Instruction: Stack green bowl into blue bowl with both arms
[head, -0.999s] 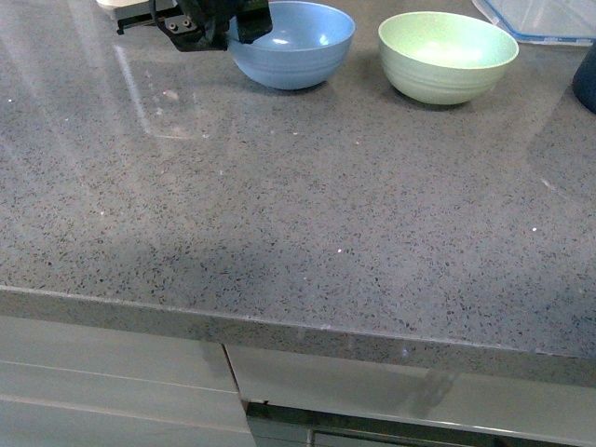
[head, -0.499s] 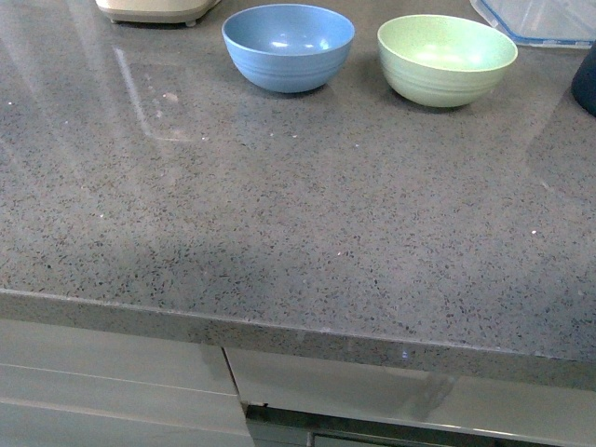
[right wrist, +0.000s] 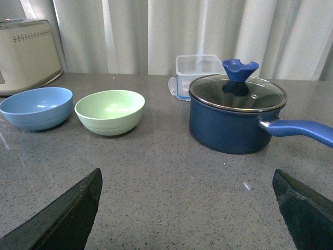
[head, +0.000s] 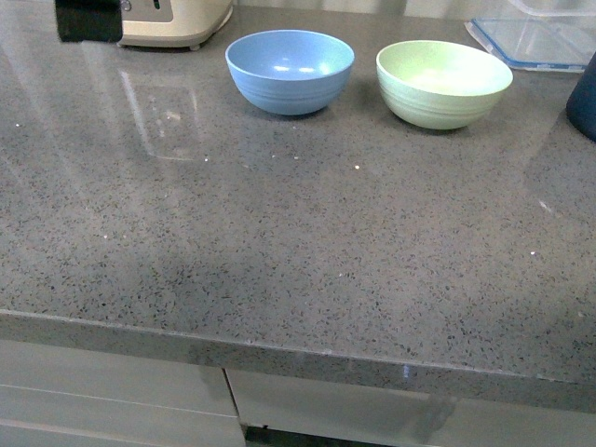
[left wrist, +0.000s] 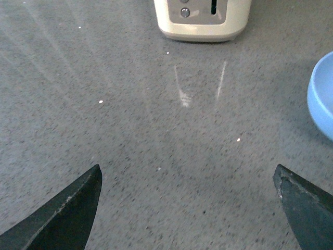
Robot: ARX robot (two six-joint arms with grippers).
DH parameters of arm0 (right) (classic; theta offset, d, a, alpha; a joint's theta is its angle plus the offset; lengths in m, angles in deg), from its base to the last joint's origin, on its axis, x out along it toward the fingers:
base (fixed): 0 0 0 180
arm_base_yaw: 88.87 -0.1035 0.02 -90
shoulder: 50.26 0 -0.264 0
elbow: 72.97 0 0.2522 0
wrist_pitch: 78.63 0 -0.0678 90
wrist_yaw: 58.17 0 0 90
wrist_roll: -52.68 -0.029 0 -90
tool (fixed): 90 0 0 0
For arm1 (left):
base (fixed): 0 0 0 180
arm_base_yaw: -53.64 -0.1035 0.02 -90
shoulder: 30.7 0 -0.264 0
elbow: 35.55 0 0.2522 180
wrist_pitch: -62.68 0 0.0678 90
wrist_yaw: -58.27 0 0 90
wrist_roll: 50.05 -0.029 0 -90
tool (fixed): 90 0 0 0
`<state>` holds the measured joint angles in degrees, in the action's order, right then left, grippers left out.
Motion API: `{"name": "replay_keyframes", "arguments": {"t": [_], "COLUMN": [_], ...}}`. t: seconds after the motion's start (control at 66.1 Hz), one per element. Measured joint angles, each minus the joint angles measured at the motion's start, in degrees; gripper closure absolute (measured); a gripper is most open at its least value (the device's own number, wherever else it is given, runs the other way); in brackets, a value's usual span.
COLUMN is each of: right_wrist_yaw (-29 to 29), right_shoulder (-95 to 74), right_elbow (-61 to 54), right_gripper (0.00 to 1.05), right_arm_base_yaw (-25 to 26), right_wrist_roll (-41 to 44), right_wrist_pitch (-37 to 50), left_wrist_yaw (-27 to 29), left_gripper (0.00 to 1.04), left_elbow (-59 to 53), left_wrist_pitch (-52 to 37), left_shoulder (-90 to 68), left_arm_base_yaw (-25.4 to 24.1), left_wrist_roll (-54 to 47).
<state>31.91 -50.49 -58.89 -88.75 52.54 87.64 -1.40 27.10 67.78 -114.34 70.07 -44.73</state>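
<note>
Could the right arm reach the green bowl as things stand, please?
Probably yes: the right pincer is open, with only bare counter between it and the green bowl; the pot stands aside.

On the counter (head: 279, 233), the blue bowl (head: 290, 70) sits left of the green bowl (head: 443, 82); toaster (head: 172, 20) further left, pot (right wrist: 229, 127) right.

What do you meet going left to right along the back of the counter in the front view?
Toaster → blue bowl → green bowl → dark blue pot, cut off by the picture's edge.
</note>
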Motion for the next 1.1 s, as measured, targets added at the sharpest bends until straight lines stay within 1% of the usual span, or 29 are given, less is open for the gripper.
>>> {"name": "replay_keyframes", "arguments": {"t": [0.287, 0.318, 0.333, 0.348, 0.363, 0.378, 0.393, 0.424, 0.439, 0.469, 0.499, 0.59, 0.635, 0.651, 0.741, 0.772, 0.802, 1.074, 1.089, 1.104], "right_wrist_yaw": [0.0, 0.0, 0.0, 0.0, 0.0, 0.0, 0.0, 0.0, 0.0, 0.0, 0.0, 0.0, 0.0, 0.0, 0.0, 0.0, 0.0, 0.0, 0.0, 0.0], "right_shoulder": [0.0, 0.0, 0.0, 0.0, 0.0, 0.0, 0.0, 0.0, 0.0, 0.0, 0.0, 0.0, 0.0, 0.0, 0.0, 0.0, 0.0, 0.0, 0.0, 0.0], "right_elbow": [0.0, 0.0, 0.0, 0.0, 0.0, 0.0, 0.0, 0.0, 0.0, 0.0, 0.0, 0.0, 0.0, 0.0, 0.0, 0.0, 0.0, 0.0, 0.0, 0.0], "right_gripper": [0.1, 0.1, 0.1, 0.1, 0.1, 0.1, 0.1, 0.1, 0.1, 0.1, 0.1, 0.1, 0.1, 0.1, 0.1, 0.1, 0.1, 0.1, 0.1, 0.1], "right_arm_base_yaw": [0.0, 0.0, 0.0, 0.0, 0.0, 0.0, 0.0, 0.0, 0.0, 0.0, 0.0, 0.0, 0.0, 0.0, 0.0, 0.0, 0.0, 0.0, 0.0, 0.0], "right_wrist_roll": [0.0, 0.0, 0.0, 0.0, 0.0, 0.0, 0.0, 0.0, 0.0, 0.0, 0.0, 0.0, 0.0, 0.0, 0.0, 0.0, 0.0, 0.0, 0.0, 0.0], "right_wrist_pitch": [0.0, 0.0, 0.0, 0.0, 0.0, 0.0, 0.0, 0.0, 0.0, 0.0, 0.0, 0.0, 0.0, 0.0, 0.0, 0.0, 0.0, 0.0, 0.0, 0.0], "left_wrist_yaw": [0.2, -2.0, -5.2, -6.9, -9.8, -11.1, -13.5, -15.9, -16.1, -17.9, -18.6, -20.0, -20.9, -21.1, -22.6, -23.1, -23.4, -25.9, -26.5, -28.5], "left_gripper": [0.07, 0.09, 0.12, 0.14, 0.18, 0.2, 0.23, 0.29, 0.3, 0.37, 0.43, 0.59, 0.71, 0.73, 0.93, 0.98, 1.02, 1.01, 1.01, 1.01], "left_elbow": [-0.8, -1.8, -3.5, -4.4, -6.4, -7.5, -9.7, -12.8, -13.8, -17.3, -19.5, -24.1, -27.1, -27.6, -32.1, -33.1, -33.9, -40.9, -41.0, -41.5], "left_wrist_pitch": [-0.3, -3.0, -7.8, -10.4, -15.5, -18.0, -22.5, -28.3, -29.9, -35.3, -37.9, -40.6, -41.2, -41.2, -41.2, -41.2, -41.2, -38.0, -37.8, -37.3], "left_shoulder": [1.0, 1.0, 1.1, 1.2, 1.5, 1.6, 2.0, 2.6, 2.8, 4.2, 5.5, 9.8, 12.3, 12.6, 16.0, 17.1, 18.1, 28.3, 28.7, 29.6], "left_arm_base_yaw": [0.2, -0.1, -0.6, -0.8, -1.2, -1.4, -1.9, -2.5, -2.7, -3.6, -4.2, -5.8, -7.0, -7.1, -8.5, -8.8, -9.0, -12.0, -12.3, -13.4], "left_wrist_roll": [-2.1, -2.9, -3.1, -3.3, -3.6, -3.8, -3.9, -4.1, -4.1, -4.3, -4.4, -4.7, -4.8, -4.8, -4.9, -4.9, -4.7, -5.0, -5.0, -5.0]}}
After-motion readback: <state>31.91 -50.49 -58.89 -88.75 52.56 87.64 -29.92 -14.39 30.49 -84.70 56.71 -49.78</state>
